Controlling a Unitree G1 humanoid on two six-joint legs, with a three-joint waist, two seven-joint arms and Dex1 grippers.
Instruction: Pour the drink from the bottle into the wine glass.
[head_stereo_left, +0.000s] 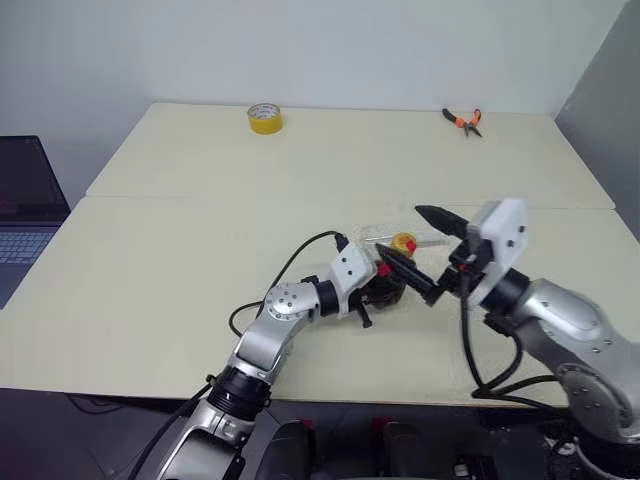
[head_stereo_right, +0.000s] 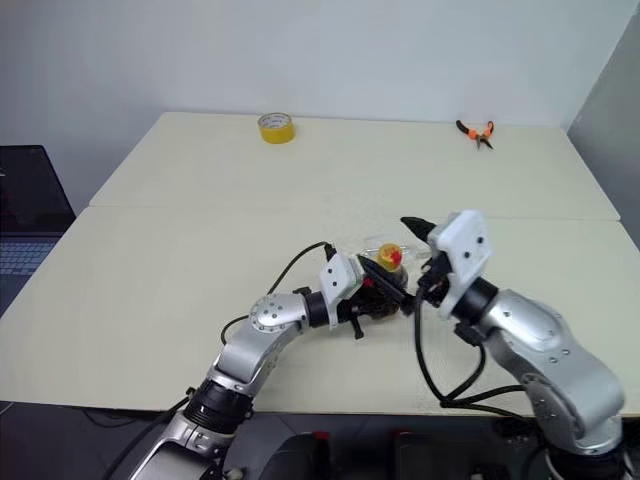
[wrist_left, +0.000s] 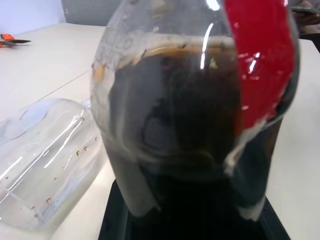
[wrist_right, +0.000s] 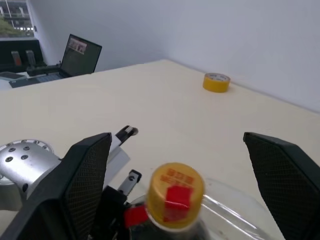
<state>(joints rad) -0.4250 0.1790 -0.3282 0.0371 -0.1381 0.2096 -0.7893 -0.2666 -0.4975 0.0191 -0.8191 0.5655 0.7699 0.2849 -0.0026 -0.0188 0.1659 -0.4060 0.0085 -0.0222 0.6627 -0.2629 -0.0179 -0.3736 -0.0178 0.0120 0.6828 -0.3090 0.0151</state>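
The bottle (head_stereo_left: 387, 283) stands upright near the table's middle, with a yellow cap (head_stereo_left: 404, 243) and a red label (wrist_left: 260, 60). The dark drink (wrist_left: 185, 130) fills most of it. My left gripper (head_stereo_left: 383, 280) is shut on the bottle's body from the left. My right gripper (wrist_right: 175, 142) is open, its two black fingers spread wide on either side of the cap without touching it. The clear wine glass (wrist_left: 45, 160) seems to lie on its side on the table just behind the bottle, partly hidden by it.
A yellow tape roll (head_stereo_left: 264, 118) sits at the far edge of the table, and orange-handled pliers (head_stereo_left: 463, 121) lie at the far right. An open laptop (head_stereo_left: 25, 200) stands off the table's left side. A seam (head_stereo_left: 200, 197) crosses the tabletop.
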